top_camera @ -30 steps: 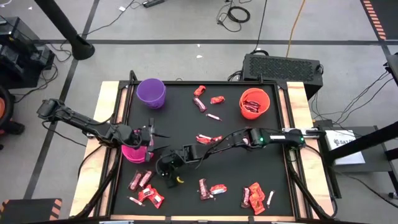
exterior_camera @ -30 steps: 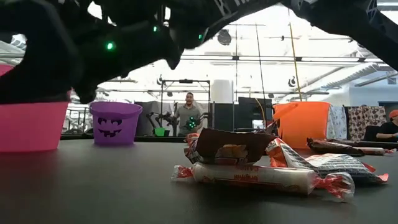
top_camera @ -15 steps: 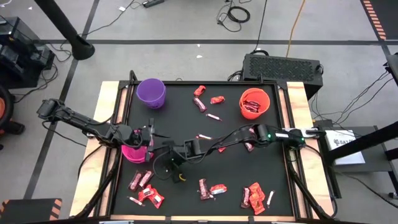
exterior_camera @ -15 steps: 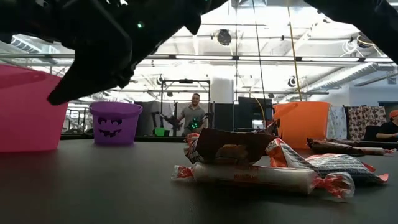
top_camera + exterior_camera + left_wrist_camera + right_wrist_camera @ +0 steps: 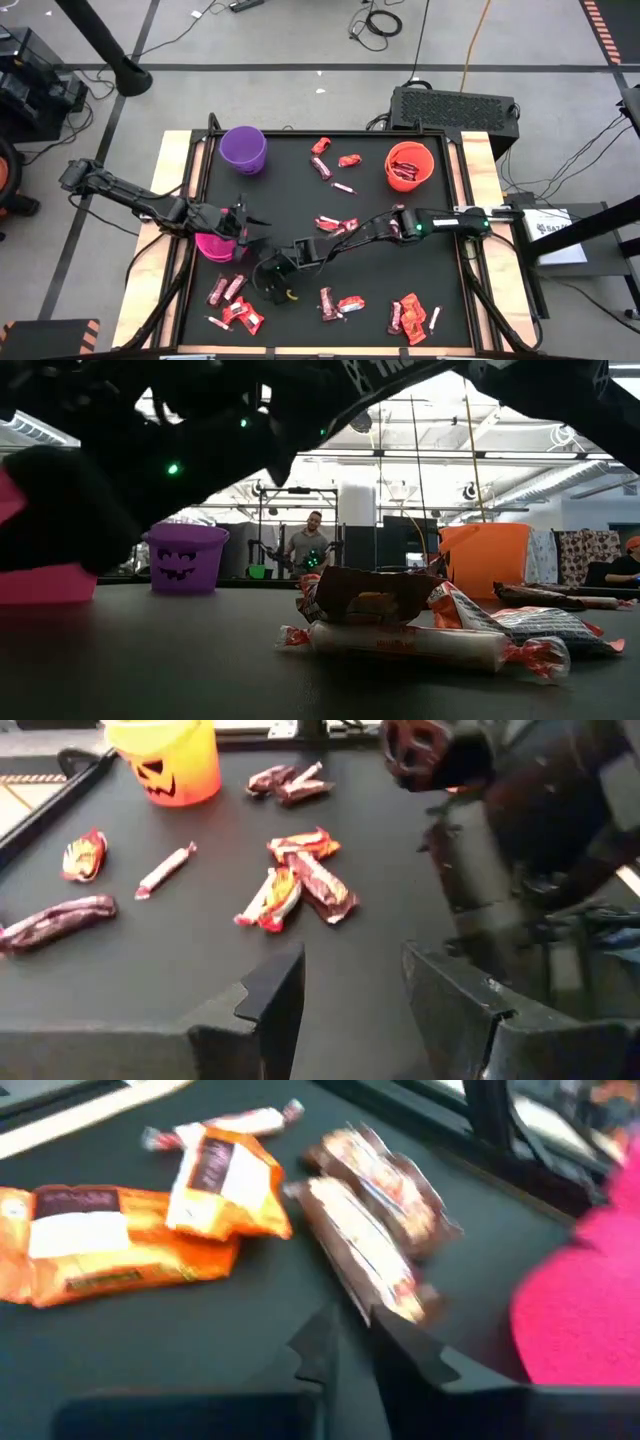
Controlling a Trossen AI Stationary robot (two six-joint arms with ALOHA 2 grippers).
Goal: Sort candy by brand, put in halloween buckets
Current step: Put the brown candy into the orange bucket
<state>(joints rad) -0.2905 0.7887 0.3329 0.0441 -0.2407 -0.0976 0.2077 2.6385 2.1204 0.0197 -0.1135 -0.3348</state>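
Note:
The pink bucket (image 5: 210, 245) stands at the table's left, the purple bucket (image 5: 243, 148) at the far left, and the orange bucket (image 5: 409, 165) at the far right with red candy inside. My left gripper (image 5: 243, 218) (image 5: 350, 990) is open, just over the pink bucket's far-right rim. My right gripper (image 5: 266, 283) (image 5: 350, 1345) reaches across the table to just right of the pink bucket (image 5: 580, 1310). It is open by a narrow gap with nothing between its fingers. A brown candy bar (image 5: 365, 1255) lies ahead of it, beside orange packets (image 5: 110, 1240). My left gripper hangs right at the pink bucket's rim, but the gripper's own body hides the place. I cannot tell whether it touches the bucket. My right gripper touches nothing.
Loose candy lies in groups: near left (image 5: 232, 300), near middle (image 5: 340, 303), near right (image 5: 412, 315), centre (image 5: 335, 222) and far middle (image 5: 330, 160). Wooden side rails (image 5: 175, 200) bound the black table top. A person (image 5: 313, 545) stands in the room behind.
My right gripper swung toward the pink bucket, then came back toward the table's near edge and lower. In the low view the pink bucket's rim stood tilted half a second ago. The arm now hides most of it.

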